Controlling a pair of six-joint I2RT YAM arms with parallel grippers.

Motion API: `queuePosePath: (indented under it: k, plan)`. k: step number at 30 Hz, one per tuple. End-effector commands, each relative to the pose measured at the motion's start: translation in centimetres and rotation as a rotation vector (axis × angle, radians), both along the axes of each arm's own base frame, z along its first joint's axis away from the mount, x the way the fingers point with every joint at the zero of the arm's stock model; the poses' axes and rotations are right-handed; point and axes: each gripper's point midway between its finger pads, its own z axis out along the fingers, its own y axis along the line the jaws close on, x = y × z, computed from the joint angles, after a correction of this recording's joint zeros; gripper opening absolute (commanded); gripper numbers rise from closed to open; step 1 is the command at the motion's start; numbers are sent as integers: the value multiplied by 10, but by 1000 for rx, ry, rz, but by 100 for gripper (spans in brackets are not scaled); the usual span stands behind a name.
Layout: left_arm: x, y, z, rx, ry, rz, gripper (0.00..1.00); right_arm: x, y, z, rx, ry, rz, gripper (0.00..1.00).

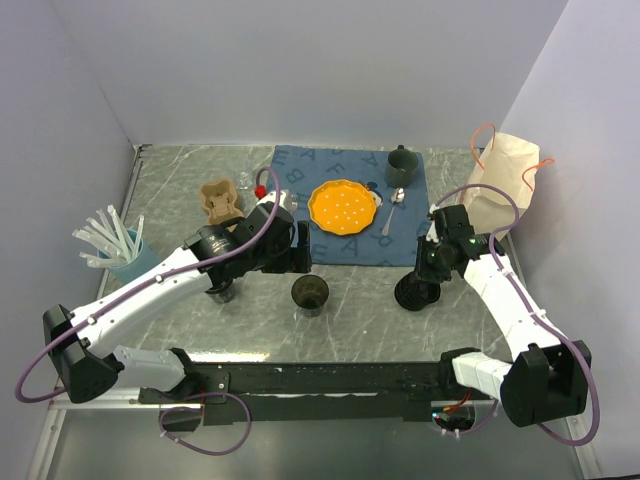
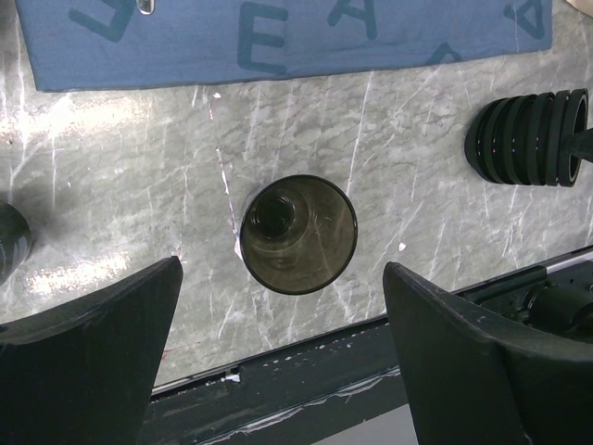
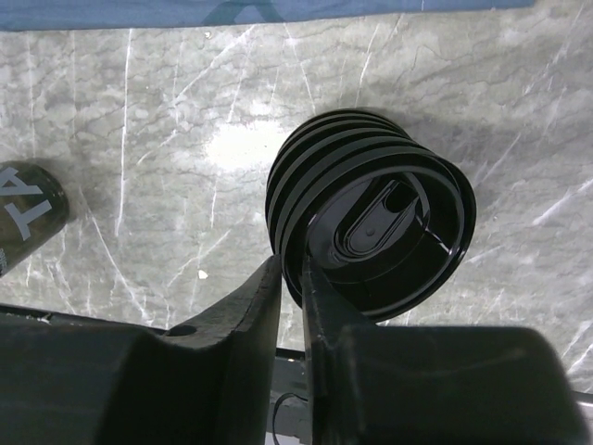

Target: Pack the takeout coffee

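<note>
A: Okay, cup?
B: Black takeout cup (image 2: 298, 234) stands upright and uncovered on the marble table (image 2: 417, 120), just in front of the blue mat (image 2: 185, 42).
A: Left claw?
B: Left gripper (image 2: 283, 267) spread wide above it.
A: Right?
B: Right gripper (image 3: 290, 269) pinched on the rim of the black ribbed lid stack (image 3: 371, 213), right of the cup.

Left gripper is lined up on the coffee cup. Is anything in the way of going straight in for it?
Nothing visible. The coffee cup stands upright and uncovered, in line with the open left gripper. The stack of lids sits off to its right, apart from it, with the right gripper pinching its rim.
</note>
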Motion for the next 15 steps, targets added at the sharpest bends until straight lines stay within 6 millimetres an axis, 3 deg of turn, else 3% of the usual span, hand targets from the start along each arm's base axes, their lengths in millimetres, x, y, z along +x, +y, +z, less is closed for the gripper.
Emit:
queuePosePath:
  k: [1,5,9,15]
  plan:
    - [2,0,14,-29,-38,-9,96,7,-1,2,4,-32,-6,22]
    - [3,-1,15,-29,-38,-12,96,5,-1,1,2,-28,-3,20]
    - [3,-2,14,-34,-38,-10,96,4,1,-1,13,-20,1,31]
    - [2,-2,13,-36,-34,-10,96,3,0,-6,9,-11,5,33]
